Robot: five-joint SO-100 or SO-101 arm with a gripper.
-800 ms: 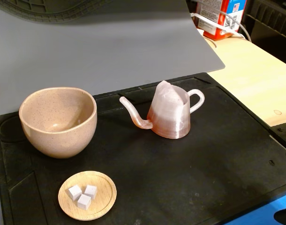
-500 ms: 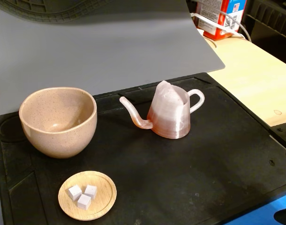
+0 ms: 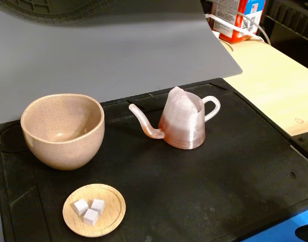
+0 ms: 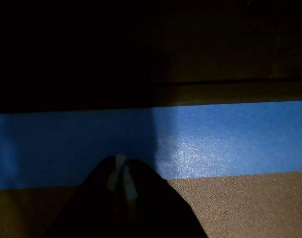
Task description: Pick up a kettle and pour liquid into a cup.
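Note:
In the fixed view the translucent pinkish-white kettle stands upright on the black mat, its long spout pointing left and its loop handle to the right. Its lower half shades to reddish-brown. The beige speckled cup stands to the kettle's left, apart from it, and looks empty. The arm is not in the fixed view. In the wrist view my gripper rises dark from the bottom edge, fingertips together, empty, over a blue strip. The kettle and the cup are not in the wrist view.
A small flat wooden dish with three white cubes lies on the mat in front of the cup. A grey sheet covers the back. A light wooden table and a red carton lie at the right.

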